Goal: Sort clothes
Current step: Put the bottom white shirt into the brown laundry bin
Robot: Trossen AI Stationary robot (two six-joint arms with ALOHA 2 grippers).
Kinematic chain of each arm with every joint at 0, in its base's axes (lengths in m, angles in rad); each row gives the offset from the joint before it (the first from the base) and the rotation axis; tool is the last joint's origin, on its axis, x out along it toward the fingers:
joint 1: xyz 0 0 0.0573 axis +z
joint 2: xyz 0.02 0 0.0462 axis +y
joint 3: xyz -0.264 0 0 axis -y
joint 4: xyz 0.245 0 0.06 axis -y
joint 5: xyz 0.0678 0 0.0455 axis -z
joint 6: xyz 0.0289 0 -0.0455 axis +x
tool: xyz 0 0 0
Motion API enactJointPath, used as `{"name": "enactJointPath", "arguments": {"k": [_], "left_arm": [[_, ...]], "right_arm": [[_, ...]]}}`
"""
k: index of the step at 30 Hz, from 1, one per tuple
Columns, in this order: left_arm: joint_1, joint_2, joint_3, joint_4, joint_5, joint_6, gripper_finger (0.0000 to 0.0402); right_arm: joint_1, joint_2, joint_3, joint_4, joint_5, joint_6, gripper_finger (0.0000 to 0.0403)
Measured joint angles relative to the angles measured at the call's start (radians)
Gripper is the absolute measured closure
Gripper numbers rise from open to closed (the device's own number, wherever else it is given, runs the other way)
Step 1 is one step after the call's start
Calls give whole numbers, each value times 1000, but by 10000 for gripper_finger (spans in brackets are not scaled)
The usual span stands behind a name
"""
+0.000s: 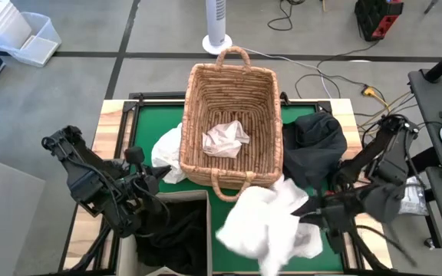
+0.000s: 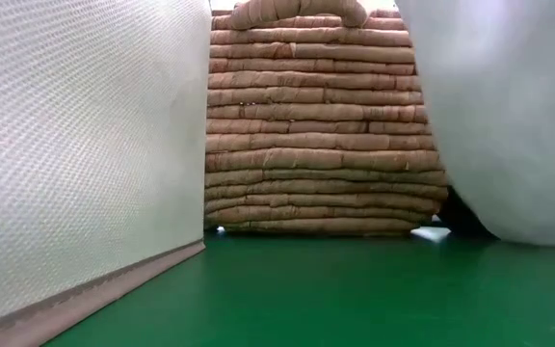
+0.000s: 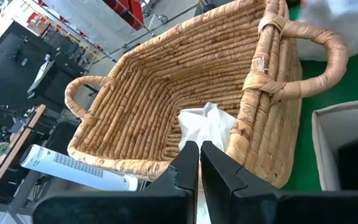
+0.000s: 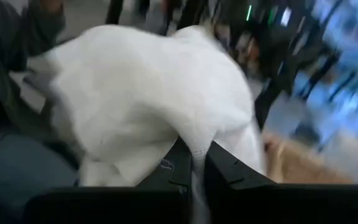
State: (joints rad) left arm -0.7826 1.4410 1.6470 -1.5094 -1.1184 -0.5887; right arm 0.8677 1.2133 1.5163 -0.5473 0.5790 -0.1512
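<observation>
A: Biggest first — what is seen on the bench [image 1: 148,123]?
B: A green-topped bench; a wicker basket [image 1: 232,123] is set at the middle of its far edge, handle to handle front to back. A beige bin [image 1: 171,234] is placed at the near edge, left of centre, with dark fabric [image 1: 176,239] inside.

A: Clothes?
B: A large white garment [image 1: 267,222] is held up off the bench near the near right corner, in front of the basket. A dark garment [image 1: 317,146] is heaped by the right edge, just beside the basket. Another white garment [image 1: 169,153] is draped against the basket's left wall. A small crumpled white piece [image 1: 225,139] is lying inside the basket.

A: Pincers?
B: The right gripper [image 4: 191,168] is pinched on the large white garment; cloth is seen trapped between its fingers. The left gripper [image 3: 199,163] is pressed together, nothing held, hung over the basket's near left corner.
</observation>
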Motion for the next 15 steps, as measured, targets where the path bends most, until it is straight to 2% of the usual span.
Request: {"name": "enactJointPath", "arguments": {"k": [8,15], "left_arm": [[0,0,0,7,-1,-9,401],[0,0,0,7,-1,-27,401]], "right_arm": [[-22,0,99,304,37,-412,392],[-89,14,240,477,-11,-607,391]]}}
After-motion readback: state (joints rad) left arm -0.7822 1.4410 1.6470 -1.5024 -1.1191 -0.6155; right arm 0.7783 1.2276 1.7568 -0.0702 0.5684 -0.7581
